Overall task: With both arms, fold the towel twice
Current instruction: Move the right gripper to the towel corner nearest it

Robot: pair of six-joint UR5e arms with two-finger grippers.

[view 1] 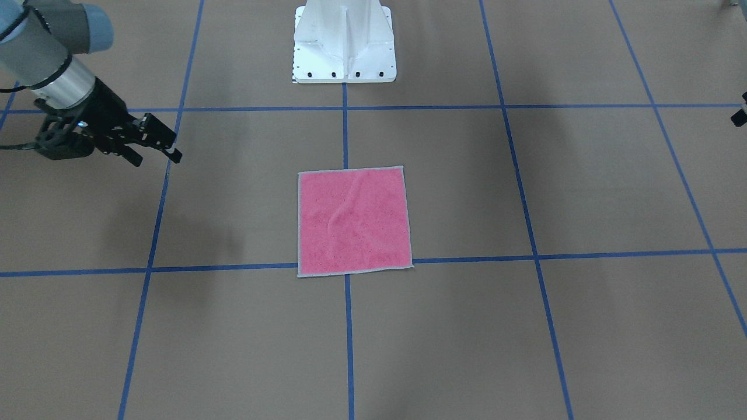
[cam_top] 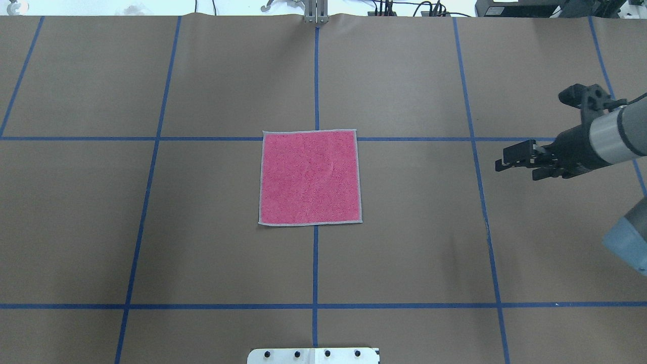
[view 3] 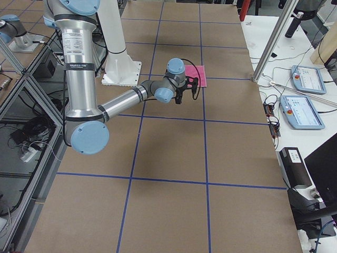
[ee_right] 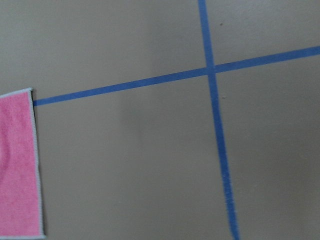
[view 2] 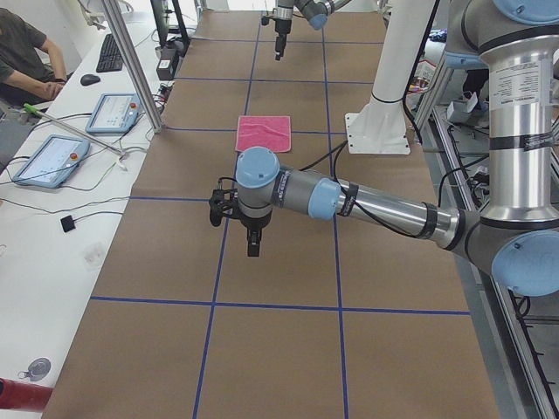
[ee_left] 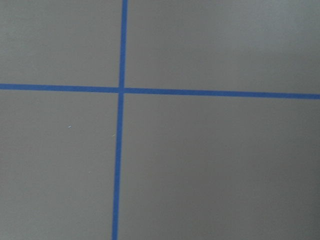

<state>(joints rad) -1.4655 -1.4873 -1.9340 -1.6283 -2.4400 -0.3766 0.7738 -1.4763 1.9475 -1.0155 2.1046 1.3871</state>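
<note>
**gridwatcher:** Where's this at? The pink towel is lying flat and unfolded, pink side up, at mid-table where the blue tape lines cross, out in front of the white pedestal base.

**terry_k:** Nothing's folded yet, I'd say. The right gripper hangs off to its own side, well apart from the cloth, with its jaws apart and nothing in them. Its wrist cam just catches the towel's edge. The left gripper is way out on the other side (only a sliver pokes into the front view), so I can't tell if it's spread or closed. Its wrist cam sees only tape and brown paper.

**gridwatcher:** So how would you do the first fold?

**terry_k:** My guess is one corner each, same edge, both arms coming down together. The towel sits flush on the table, so the fingers should land right at the pale edging and dig under it, not pinch mid-cloth. Then lift level, carry it over and match edging to edging. There's a soft ridge across the middle, and an uneven pull could skew things.
</note>
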